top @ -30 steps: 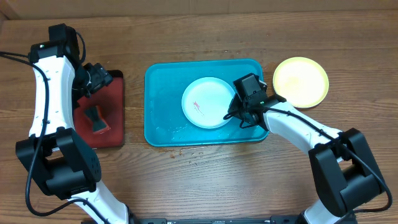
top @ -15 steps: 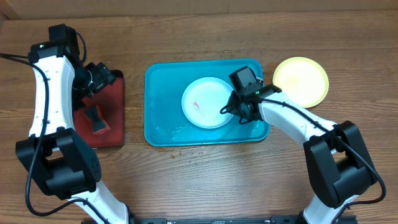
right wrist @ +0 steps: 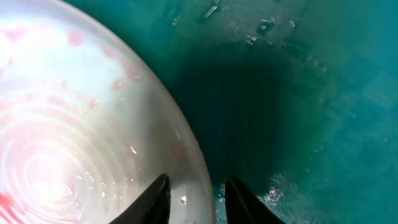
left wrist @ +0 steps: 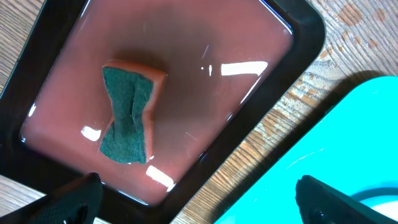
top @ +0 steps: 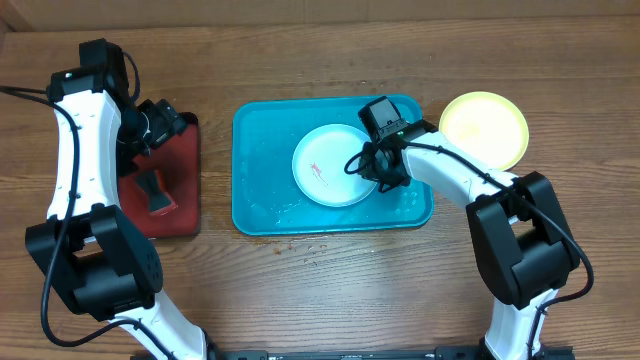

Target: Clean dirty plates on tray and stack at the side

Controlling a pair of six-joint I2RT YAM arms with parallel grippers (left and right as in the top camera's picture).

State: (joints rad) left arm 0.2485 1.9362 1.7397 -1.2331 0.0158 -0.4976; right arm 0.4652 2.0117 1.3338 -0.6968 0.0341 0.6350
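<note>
Overhead, your right end effector (top: 372,168) has shifted slightly left over the teal tray. It now sits at the right rim of the white plate (top: 330,165), which lies mid-tray with a red smear left of its centre. To me that reads as reaching to grip the plate, with cleaning not yet done. The yellow-green plate (top: 484,130) rests on the tabletop (top: 320,290) just right of the teal tray. Your left end effector (top: 165,125) has stayed over the red tray (top: 185,222), left of the teal one.

In the left wrist view, the jaws are spread wide and empty. The sponge (left wrist: 129,115) lies alone on the red tray's glossy floor.

In the right wrist view, the jaws have narrowed and now straddle the plate's rim, one side over the plate and the other over the teal tray's wet floor. The tips are cropped, so I cannot tell whether they pinch it.
</note>
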